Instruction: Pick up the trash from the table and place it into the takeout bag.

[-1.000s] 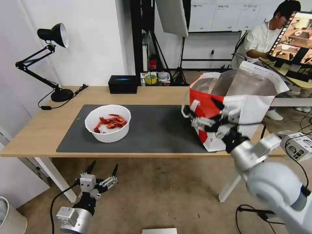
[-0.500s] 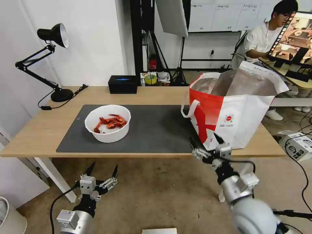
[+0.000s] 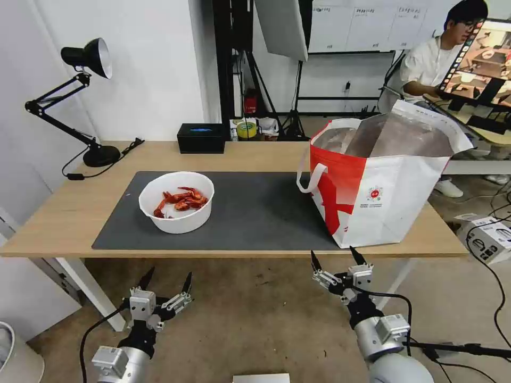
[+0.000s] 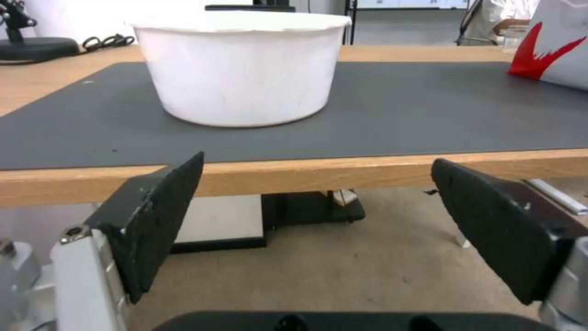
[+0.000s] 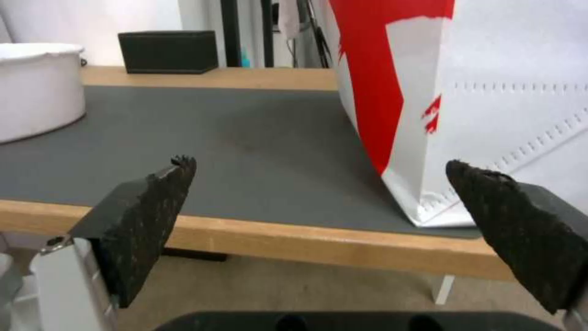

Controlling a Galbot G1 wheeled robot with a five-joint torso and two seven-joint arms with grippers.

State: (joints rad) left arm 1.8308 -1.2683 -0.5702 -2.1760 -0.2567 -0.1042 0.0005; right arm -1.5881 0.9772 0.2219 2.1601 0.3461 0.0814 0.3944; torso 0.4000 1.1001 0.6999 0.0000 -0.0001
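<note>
Left tool (image 3: 166, 280) hangs spread wide and empty below the surface (image 3: 64, 213) edge, bowl (image 3: 176, 201) straight ahead and above it; right tool (image 3: 335, 263), fingers parted too, sits under the bag (image 3: 383, 186), farther off.

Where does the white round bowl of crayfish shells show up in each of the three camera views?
Head view: the white round bowl of red crayfish shells sits on the left part of the large dark grey mat.
Left wrist view: the bowl is top centre, beyond the open left gripper.
Right wrist view: its side is at the left edge.
Shared landmark: the mat.
</note>
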